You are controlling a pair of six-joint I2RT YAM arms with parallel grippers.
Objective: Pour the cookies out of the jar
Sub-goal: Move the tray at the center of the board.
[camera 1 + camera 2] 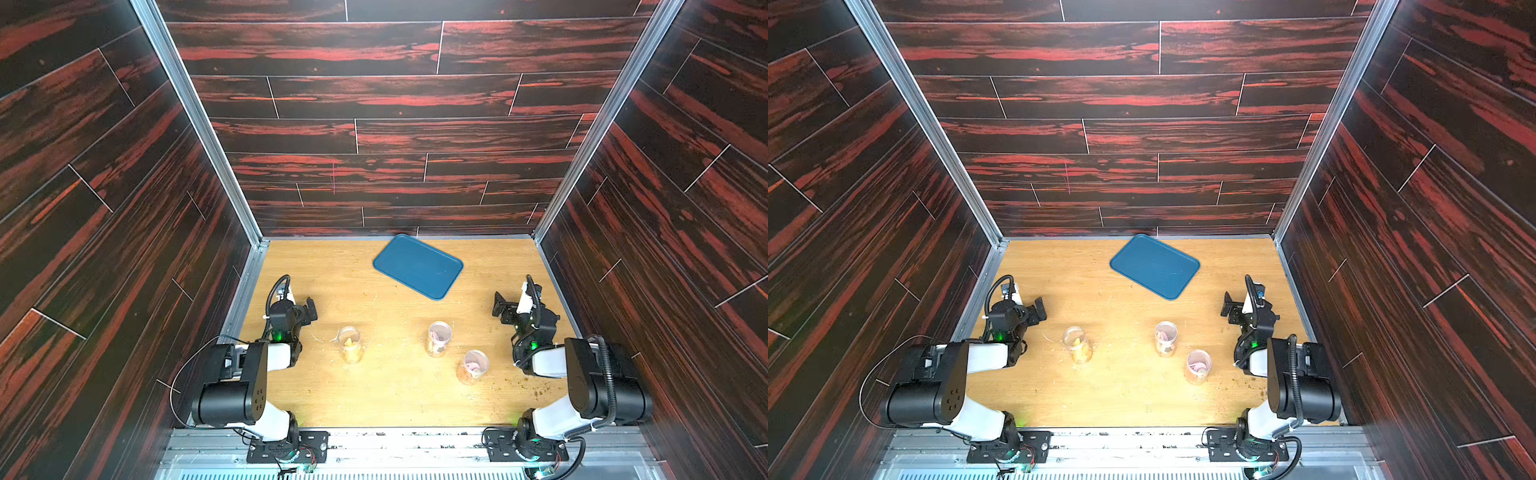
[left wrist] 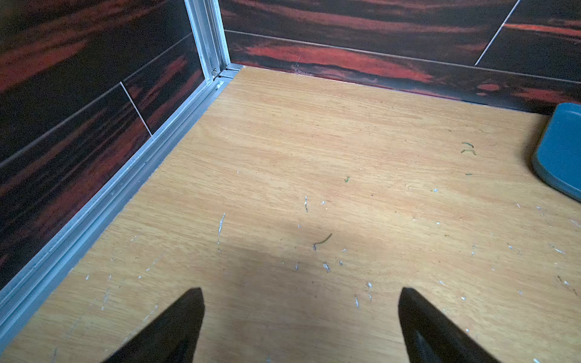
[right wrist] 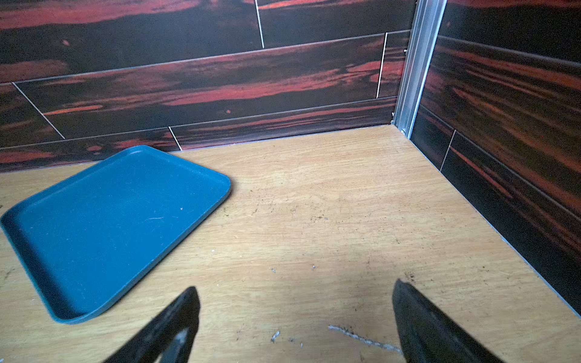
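three clear jars stand upright on the wooden worktop (image 1: 395, 399), all in the near half between the two arms. left jar (image 1: 350, 344) sits alone, nearer the left arm, with yellow-orange cookies (image 1: 351, 348) in it. middle jar (image 1: 439, 338) has pink pieces on top and brown lower down. right jar (image 1: 473, 366) is just beside the middle one, nearer the right arm and closer to the near edge, with pink pieces inside. same layout in both top views. cookie shapes are too small to tell, and no cookies lie outside the jars.

a blue tray (image 1: 417, 266) lies flat and skewed at the far side, one corner near the back wall, well apart from all the jars. nothing is on it but a speck or two in the right wrist view (image 3: 110, 226).

left gripper (image 1: 309, 309) hovers over bare worktop near the left wall, jaws spread wide with nothing between them; the left wrist view (image 2: 300, 290) shows only scratched wood and the tray edge. right gripper (image 1: 498, 305) hovers near the right wall, jaws also wide apart and holding nothing; its wrist view (image 3: 295, 289) shows wood and the tray. neither touches a jar.

dark crumbs (image 1: 540, 388) are scattered on the worktop by the right arm.
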